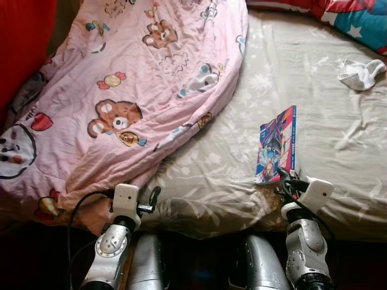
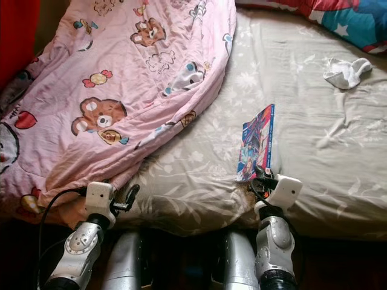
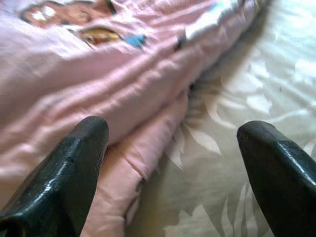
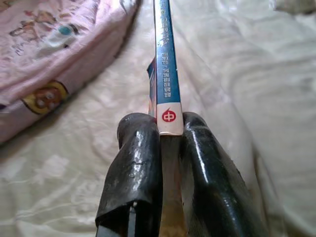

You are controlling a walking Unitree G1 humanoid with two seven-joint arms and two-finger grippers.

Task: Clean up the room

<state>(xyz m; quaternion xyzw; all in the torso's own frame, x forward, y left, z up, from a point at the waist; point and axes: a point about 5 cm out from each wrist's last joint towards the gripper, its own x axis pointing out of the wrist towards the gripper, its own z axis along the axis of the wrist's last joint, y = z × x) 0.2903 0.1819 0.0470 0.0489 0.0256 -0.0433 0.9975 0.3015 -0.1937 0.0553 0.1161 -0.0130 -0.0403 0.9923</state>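
A: Left eye view, left to right: pink blanket [image 1: 121,96] heaped over left half of bed [image 1: 314,145]; left gripper [image 1: 151,202] at blanket edge, fingers spread, grasping nothing.

B: Hazard there?

A: Blanket hem just beside one finger [image 3: 69,168]; possible snag on any advance.

B: Further right?

A: Book [image 1: 277,145] tilted on edge on sheet, spine pinched at near end by right gripper [image 4: 170,128], fingers clenched on it.

B: Risk?

A: Narrow end grip; probable pivot or slip on lift, pages fanning open. Beyond, white sock [image 1: 361,74] near far right edge, well apart, untouched.
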